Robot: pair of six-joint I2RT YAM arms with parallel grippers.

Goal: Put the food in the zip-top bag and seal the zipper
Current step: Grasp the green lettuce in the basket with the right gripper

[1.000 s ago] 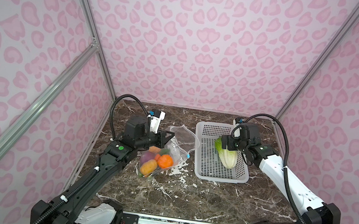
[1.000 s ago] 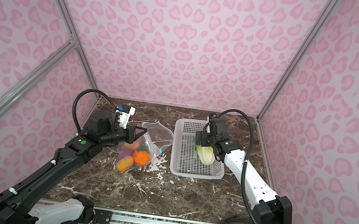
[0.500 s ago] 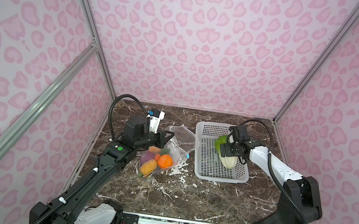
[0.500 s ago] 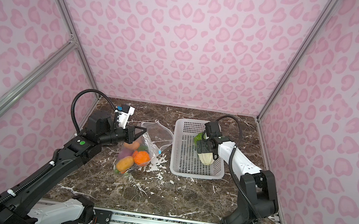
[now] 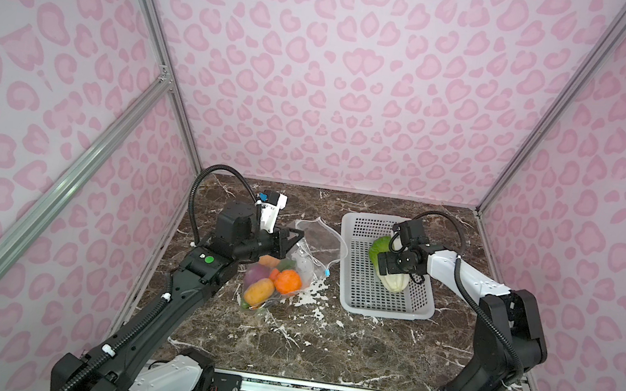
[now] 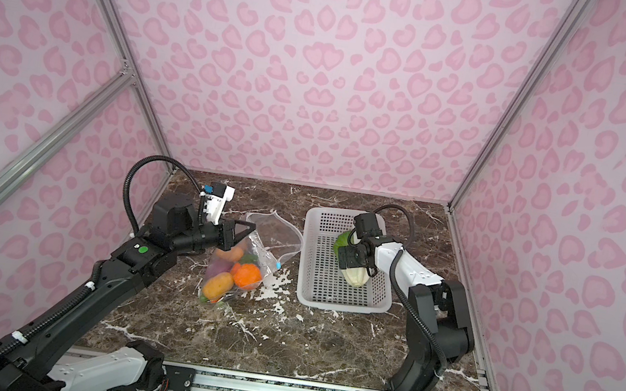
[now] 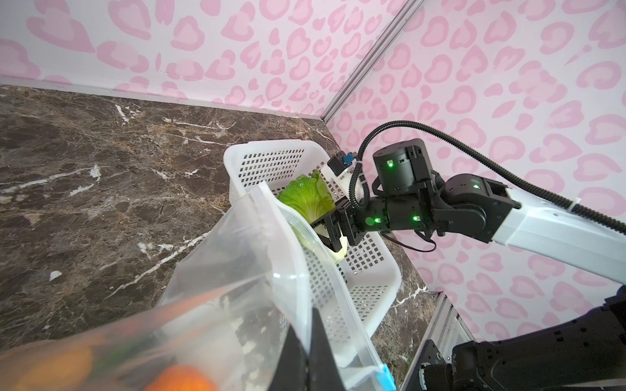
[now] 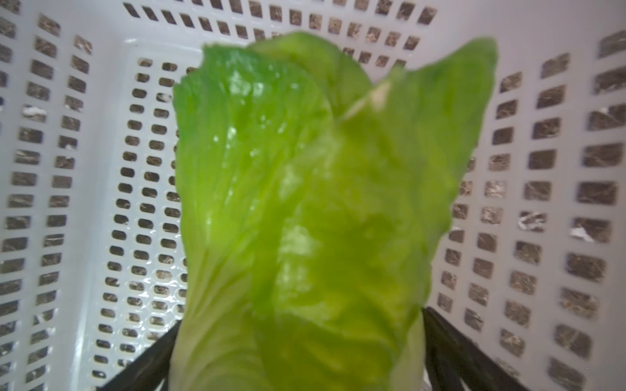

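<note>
Now right elbow (image 5: 516, 319) higher, cabbage (image 5: 394, 281) nudged slightly left

On the table (image 5: 322, 345) the zip-top bag (image 5: 303, 260) lies left of centre, with the basket (image 5: 386, 309) just to its right. The small food pieces (image 5: 275, 281) sit heaped in the bag's near end, and its mouth faces far and right, toward the basket. The left gripper (image 5: 292, 239) pinches the bag's far-left edge. The cabbage (image 5: 395, 282) lies in the basket, between the spread jaws of the right gripper (image 7: 328, 235), which reaches in from the right

Bright, even light (cabbage (image 8: 305, 220) blurred up close)
</note>
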